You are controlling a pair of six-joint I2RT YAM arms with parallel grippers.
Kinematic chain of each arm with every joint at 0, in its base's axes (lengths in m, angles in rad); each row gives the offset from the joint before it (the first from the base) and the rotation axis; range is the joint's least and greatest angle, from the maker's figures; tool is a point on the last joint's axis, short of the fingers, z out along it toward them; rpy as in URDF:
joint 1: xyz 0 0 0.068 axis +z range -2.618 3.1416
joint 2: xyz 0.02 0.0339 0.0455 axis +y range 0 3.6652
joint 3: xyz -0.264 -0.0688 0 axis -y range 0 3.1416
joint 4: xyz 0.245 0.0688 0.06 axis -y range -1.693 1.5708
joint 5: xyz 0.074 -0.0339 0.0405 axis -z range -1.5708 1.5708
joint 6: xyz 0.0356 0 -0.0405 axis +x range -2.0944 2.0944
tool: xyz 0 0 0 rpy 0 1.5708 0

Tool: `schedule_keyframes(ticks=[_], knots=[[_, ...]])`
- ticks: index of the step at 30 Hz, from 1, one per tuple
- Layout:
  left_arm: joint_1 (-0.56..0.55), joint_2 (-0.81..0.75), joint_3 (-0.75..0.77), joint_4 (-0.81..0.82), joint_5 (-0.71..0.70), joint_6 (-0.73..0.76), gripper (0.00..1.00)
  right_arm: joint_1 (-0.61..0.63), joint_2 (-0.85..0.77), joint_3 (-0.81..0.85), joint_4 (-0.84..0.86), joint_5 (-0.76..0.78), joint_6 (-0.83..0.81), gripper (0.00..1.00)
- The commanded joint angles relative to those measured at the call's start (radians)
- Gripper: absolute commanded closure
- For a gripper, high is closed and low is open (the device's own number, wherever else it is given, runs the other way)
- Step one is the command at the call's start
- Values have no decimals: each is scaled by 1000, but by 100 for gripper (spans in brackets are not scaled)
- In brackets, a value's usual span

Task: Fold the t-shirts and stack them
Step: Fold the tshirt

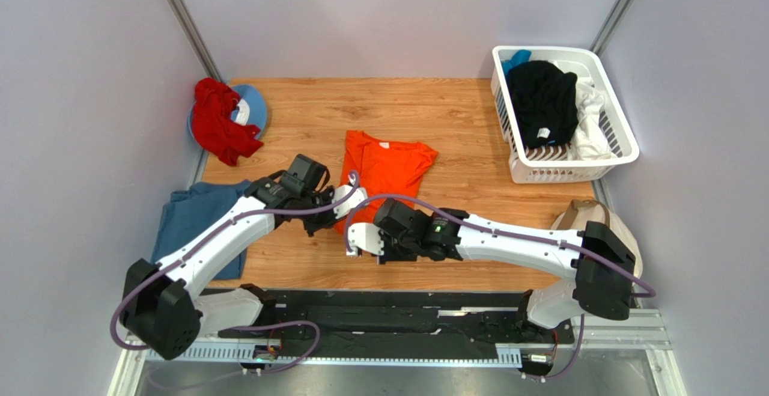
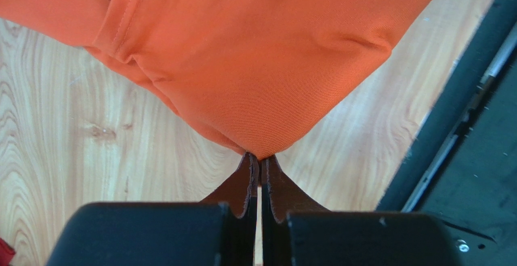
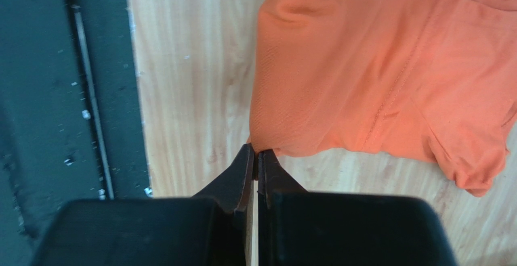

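Observation:
The bright orange t-shirt [image 1: 386,169] lies in the middle of the wooden table, its near hem lifted. My left gripper [image 1: 336,208] is shut on the shirt's near left corner; the left wrist view shows the cloth [image 2: 255,60] pinched at the fingertips. My right gripper [image 1: 359,238] is shut on the near hem corner, seen in the right wrist view [image 3: 340,84]. A dusty blue t-shirt [image 1: 191,220] lies at the left edge. Black [image 1: 542,99] and white [image 1: 591,117] shirts fill the white basket [image 1: 623,157].
A red garment [image 1: 219,121] lies on a blue cap [image 1: 252,106] at the back left. A beige cap [image 1: 587,217] sits at the right, behind the right arm. The black base rail [image 1: 397,324] runs along the near edge.

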Motion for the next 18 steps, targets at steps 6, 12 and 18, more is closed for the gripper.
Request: schedule_keyframes(ticks=[6, 12, 18], knots=[[-11, -103, 29, -40, -11, -16, 100, 39, -65, 22, -21, 90, 11, 100], [-10, -23, 112, 44, -58, -1, 100, 10, -61, 85, -17, 202, -37, 100], [2, 81, 196, 118, -59, 18, 100, -58, -55, 143, -11, 250, -83, 100]])
